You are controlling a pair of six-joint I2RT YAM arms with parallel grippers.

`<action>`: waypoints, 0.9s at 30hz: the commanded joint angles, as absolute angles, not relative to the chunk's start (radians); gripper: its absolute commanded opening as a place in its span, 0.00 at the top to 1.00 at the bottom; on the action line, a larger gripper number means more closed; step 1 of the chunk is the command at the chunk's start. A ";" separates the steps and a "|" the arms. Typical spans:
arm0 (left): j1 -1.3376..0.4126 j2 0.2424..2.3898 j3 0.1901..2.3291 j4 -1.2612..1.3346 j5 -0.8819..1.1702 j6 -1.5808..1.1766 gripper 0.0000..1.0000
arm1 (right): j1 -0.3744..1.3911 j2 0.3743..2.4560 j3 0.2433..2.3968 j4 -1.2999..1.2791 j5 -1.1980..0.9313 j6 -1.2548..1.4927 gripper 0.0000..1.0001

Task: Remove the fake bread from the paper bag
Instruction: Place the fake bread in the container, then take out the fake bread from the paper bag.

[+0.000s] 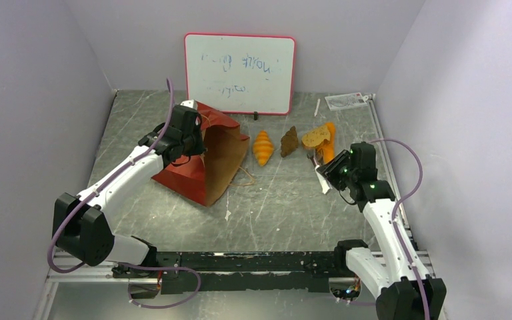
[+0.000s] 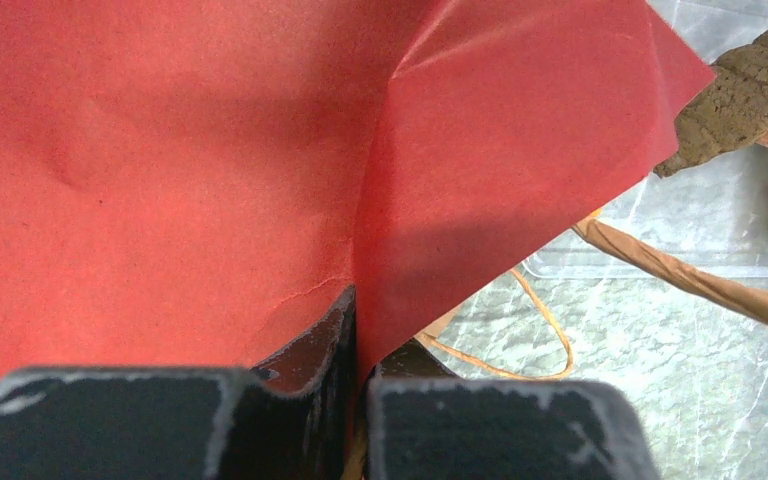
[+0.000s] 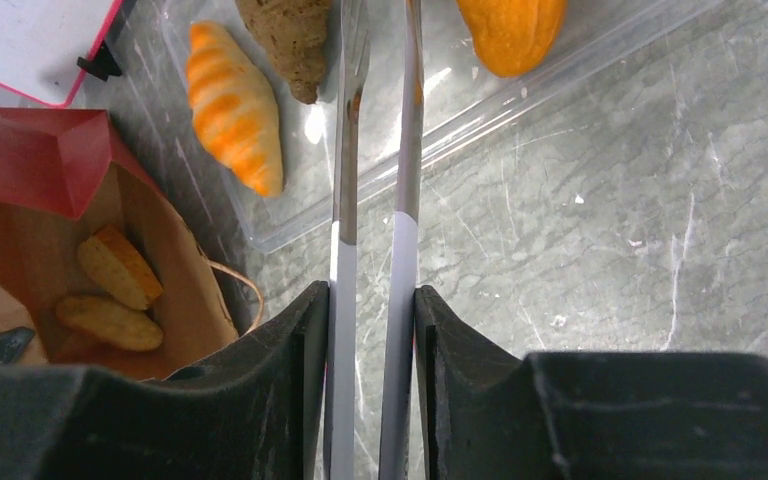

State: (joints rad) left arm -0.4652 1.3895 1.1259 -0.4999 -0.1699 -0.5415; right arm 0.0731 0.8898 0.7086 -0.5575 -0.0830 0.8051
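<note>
- The tall red paper bag with a brown inside lies on its side left of centre in the top view. Its long axis runs roughly left to right and its open mouth faces right.
- The left gripper (image 2: 360,345) is clamped on a fold of the bag's red paper.
- Two tan round slices (image 3: 118,266) lie inside the bag, at lower left in the right wrist view.
- Right of the mouth, on a clear plastic tray (image 3: 440,70), the rest sit in a row: an orange ridged croissant (image 1: 263,147) with its long axis up-down, a dark brown piece (image 1: 289,141), and a tan slice (image 1: 315,137) on a long orange loaf (image 1: 330,143).
- The right gripper (image 3: 372,320) grips metal tweezers (image 3: 348,150), which point towards the tray.
</note>
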 commanded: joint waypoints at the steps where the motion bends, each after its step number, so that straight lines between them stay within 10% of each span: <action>1: -0.459 1.385 1.161 -0.500 -0.149 -0.508 0.92 | 0.078 0.844 0.724 -0.560 -0.112 0.786 0.66; 27: -0.433 1.402 1.220 -0.505 0.062 -0.318 0.93 | 0.531 0.825 0.881 -0.505 -0.246 0.826 0.68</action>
State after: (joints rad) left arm -0.4400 1.3849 1.1755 -0.5064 0.0086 -0.3393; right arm 0.3962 0.8192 0.8810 -0.5926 -0.2913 0.7643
